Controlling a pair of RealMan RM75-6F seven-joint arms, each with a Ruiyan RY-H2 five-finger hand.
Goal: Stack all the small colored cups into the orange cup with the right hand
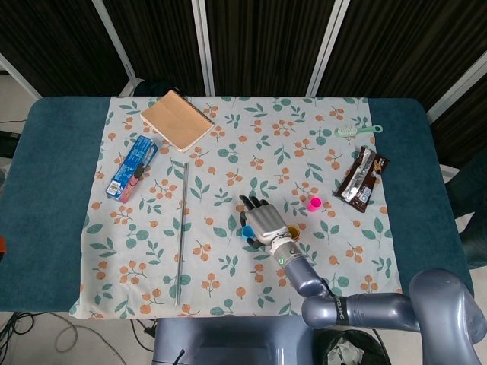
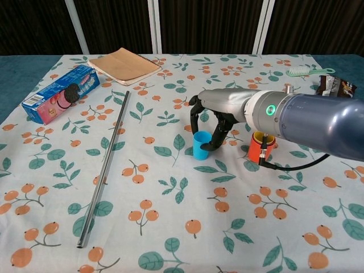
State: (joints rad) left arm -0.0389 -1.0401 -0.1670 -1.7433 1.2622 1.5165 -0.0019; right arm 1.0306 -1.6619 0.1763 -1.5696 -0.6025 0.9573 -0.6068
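Head view
Right hand: the right hand lies low over the flowered cloth, fingers pointing away from the robot and draped over the blue cup; much of the cup shows at the hand's left edge.
Orange cup: the orange cup shows as a small orange and yellow patch just beside the wrist, mostly hidden by it.
Pink cup: the pink cup stands upright on the cloth, apart from the hand, between it and the chocolate wrapper.
Left side: a metal rod lies lengthwise; a cookie box and a notebook lie beyond it.
Far right: a green brush lies near the cloth's edge.
Left hand: seen in neither view.

Chest view
Right hand: the right hand arches over the blue cup, fingers curled down behind it and the thumb tip touching its right side near the rim; whether the grip is firm cannot be told.
Blue cup: upright on the cloth, mouth open upward.
Orange cup: the orange cup stands upright just right of the blue cup, under the forearm, with a yellow lining visible inside.
Others: rod, cookie box, notebook, brush and wrapper lie well apart from the hand.
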